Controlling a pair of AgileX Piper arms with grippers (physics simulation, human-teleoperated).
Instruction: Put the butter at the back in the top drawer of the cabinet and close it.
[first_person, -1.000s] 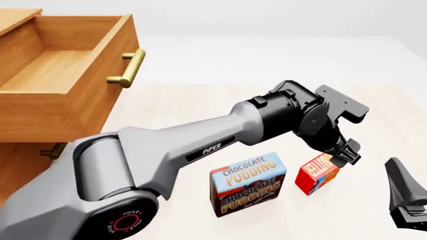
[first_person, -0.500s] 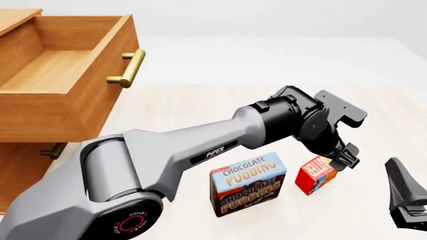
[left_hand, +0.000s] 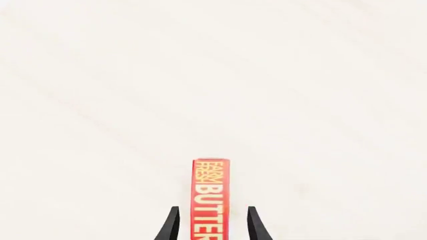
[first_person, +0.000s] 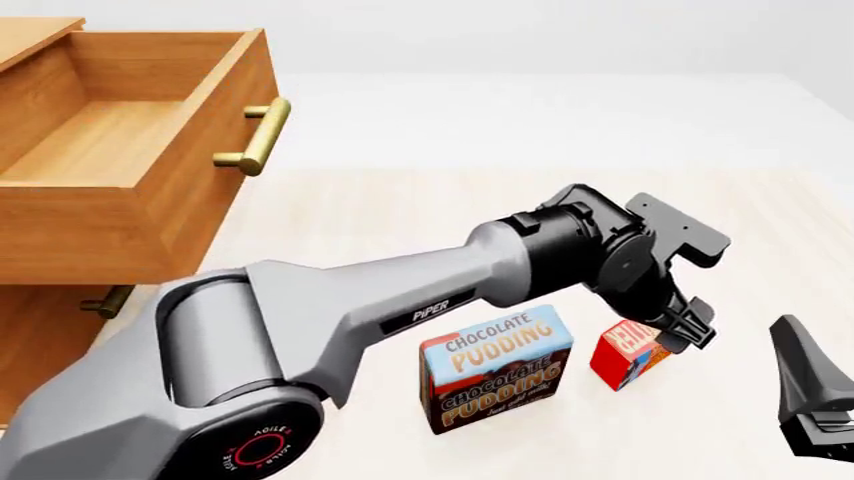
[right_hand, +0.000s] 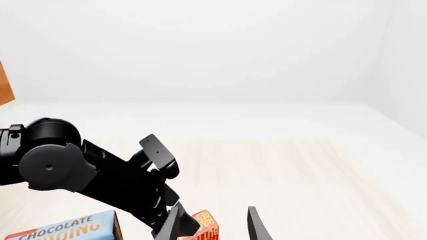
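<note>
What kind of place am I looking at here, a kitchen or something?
Probably not a real kitchen: it looks computer-rendered. A plain pale table holds a wooden cabinet, a Chocolate Pudding box and a butter box, against blank white walls.

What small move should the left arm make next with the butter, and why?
Probably lower the open left gripper a little further before closing it. Its fingers straddle the butter with a gap still showing on each side, so it is not gripped yet. The top drawer already stands open, so lifting can follow.
</note>
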